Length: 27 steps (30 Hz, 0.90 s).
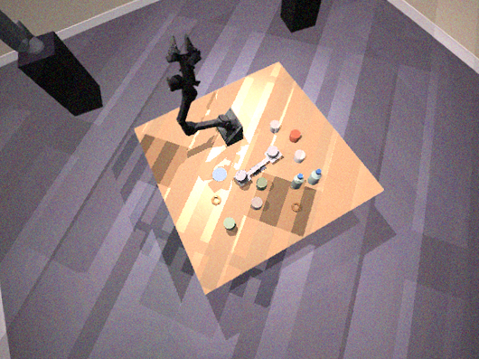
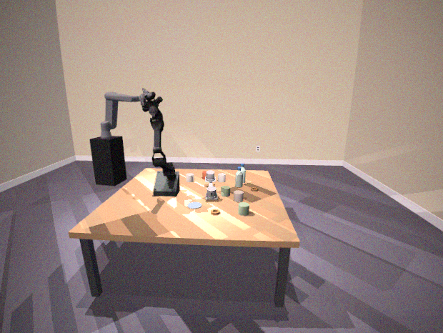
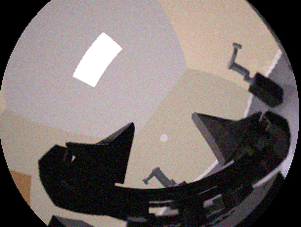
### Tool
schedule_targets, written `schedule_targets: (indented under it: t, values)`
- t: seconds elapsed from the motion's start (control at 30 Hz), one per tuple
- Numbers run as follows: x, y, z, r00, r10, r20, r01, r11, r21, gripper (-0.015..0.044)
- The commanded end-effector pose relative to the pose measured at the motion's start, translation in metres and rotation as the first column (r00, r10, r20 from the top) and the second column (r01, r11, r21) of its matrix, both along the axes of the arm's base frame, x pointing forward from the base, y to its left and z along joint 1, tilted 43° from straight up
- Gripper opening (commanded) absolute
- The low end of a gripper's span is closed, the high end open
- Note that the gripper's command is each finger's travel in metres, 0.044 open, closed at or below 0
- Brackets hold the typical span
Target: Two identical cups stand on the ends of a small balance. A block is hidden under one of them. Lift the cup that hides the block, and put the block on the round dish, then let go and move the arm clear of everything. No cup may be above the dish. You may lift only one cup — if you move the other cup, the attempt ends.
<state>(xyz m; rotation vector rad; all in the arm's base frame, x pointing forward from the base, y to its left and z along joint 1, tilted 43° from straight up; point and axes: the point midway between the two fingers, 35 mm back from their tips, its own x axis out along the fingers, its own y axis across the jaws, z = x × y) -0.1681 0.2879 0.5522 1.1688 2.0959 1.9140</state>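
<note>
The largest risk from here is choosing the wrong cup. The near cup (image 1: 241,176) (image 2: 211,191) and the far cup (image 1: 272,150) (image 2: 210,174) stand upright on opposite ends of the balance (image 1: 256,167) (image 2: 210,185). The block is out of sight, presumably under 1 of them, and I cannot tell from the tilt which end carries more weight. Misjudging that tilt would likely end the attempt.

The fingers (image 1: 180,39) (image 2: 143,93) are released and spread wide, with 0 objects between them, high up and well apart from the cups. A low approach could brush the green cylinder (image 1: 261,184) (image 2: 225,191) just beside the balance. Lifting 1 cup would probably unload its end, so the beam could swing and shift its partner. Carrying the lifted cup over the blue round dish (image 1: 219,174) (image 2: 194,205), near the near cup, would risk leaving it above the dish.

The table (image 1: 215,271) (image 2: 178,229) (image 3: 21,188) has a warm wooden top crossed by bright streaks and brown shadows, which could disguise a slight tilt. Around it lies a purple-grey floor (image 1: 110,303) (image 2: 178,279), with beige walls (image 2: 214,71) (image 3: 215,29) and pale skirting behind. The wrist view looks towards the ceiling (image 3: 49,59) and 1 bright panel (image 3: 98,59), offering 0 help with the cups.
</note>
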Motion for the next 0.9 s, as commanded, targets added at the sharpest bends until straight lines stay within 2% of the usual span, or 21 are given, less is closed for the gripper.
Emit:
schedule_targets:
  t: [0.0, 0.43, 0.87]
  values:
    - [0.009, 0.017, -0.016, 0.996, -0.080, 0.027, 0.081, 0.996, -0.035, 0.0440]
    - [0.049, 0.069, -0.082, 0.918, -0.350, 0.189, 0.378, 0.914, -0.145, 0.0440]
    - [0.102, 0.100, -0.161, 0.732, -0.522, 0.437, 0.644, 0.739, -0.197, 0.0440]
